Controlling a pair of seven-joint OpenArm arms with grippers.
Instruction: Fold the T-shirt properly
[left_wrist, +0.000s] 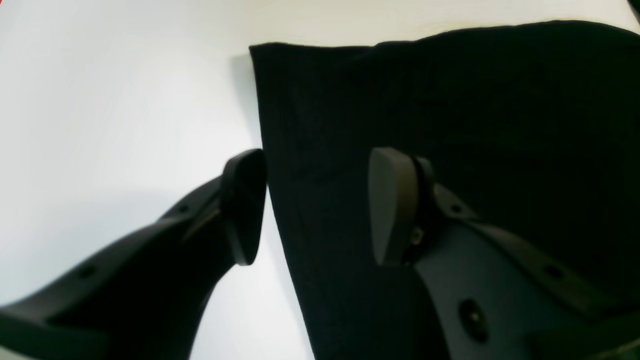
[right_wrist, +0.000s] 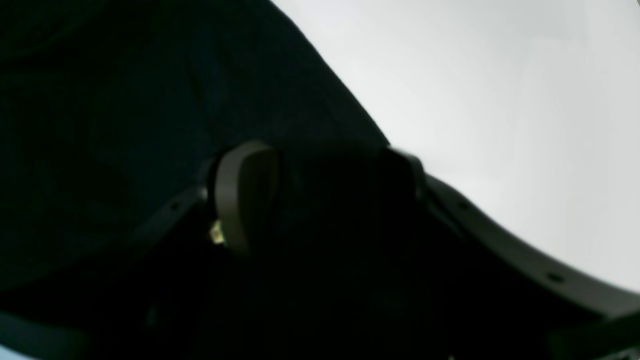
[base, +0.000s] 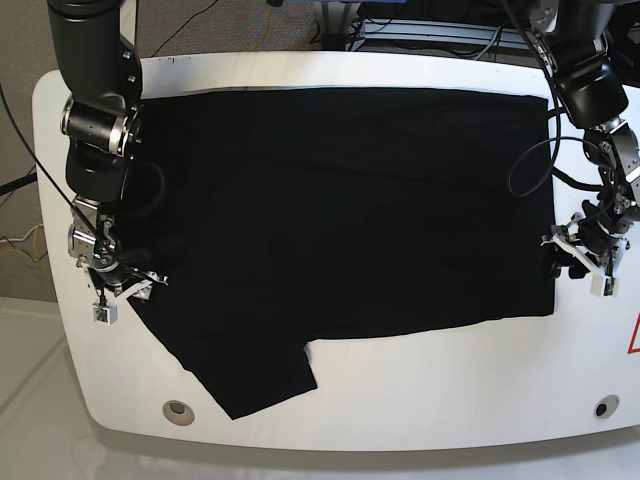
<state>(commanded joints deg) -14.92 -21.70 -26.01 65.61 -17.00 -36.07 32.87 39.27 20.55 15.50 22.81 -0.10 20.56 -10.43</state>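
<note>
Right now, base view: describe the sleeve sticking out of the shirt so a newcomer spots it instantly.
Start at the white table, mostly covered by the black T-shirt. Follow the shirt's near edge toward the right claw. There the sleeve juts toward the table's front edge, the only flap breaking the shirt's otherwise rectangular outline.

T-shirt (right_wrist: 150, 100) — blurred, print unseen
</note>
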